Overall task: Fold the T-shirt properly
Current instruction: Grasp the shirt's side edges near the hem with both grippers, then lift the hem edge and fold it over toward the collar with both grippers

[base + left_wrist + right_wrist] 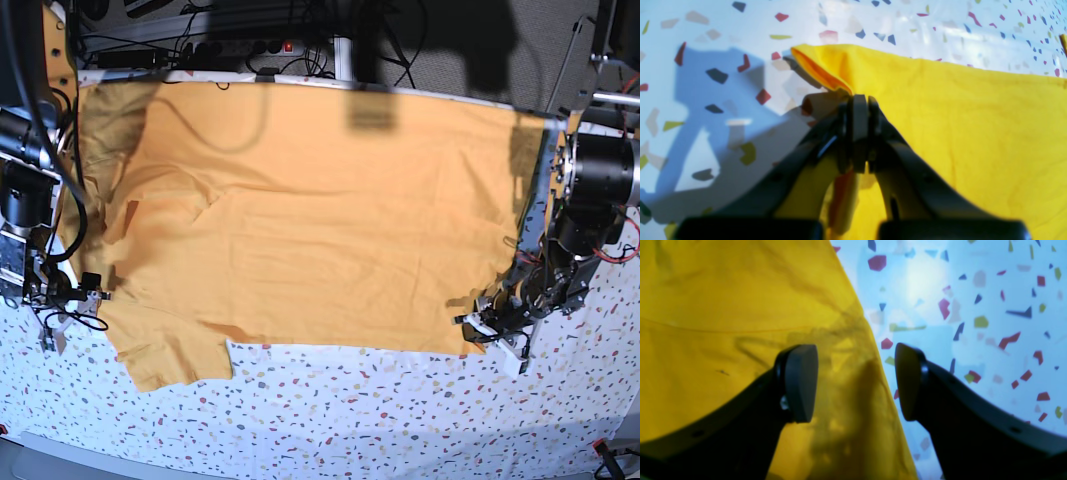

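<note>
The mustard-orange T-shirt (320, 220) lies spread flat over most of the table in the base view, with a sleeve (170, 355) at the lower left. My left gripper (860, 100) is shut on a lifted corner of the shirt's edge (826, 73); in the base view it sits at the shirt's lower right corner (487, 325). My right gripper (855, 383) is open and straddles the shirt's edge, with one finger (800, 383) over the cloth (723, 306) and the other (910, 383) over the tablecloth. Dark thin lines (836, 330) show through the fabric there.
The white speckled tablecloth (350, 410) shows along the front of the table and beside the shirt (723, 50). Cables and a power strip (240, 45) run behind the far edge. The arm bodies stand at the left (25, 180) and right (600, 180) table sides.
</note>
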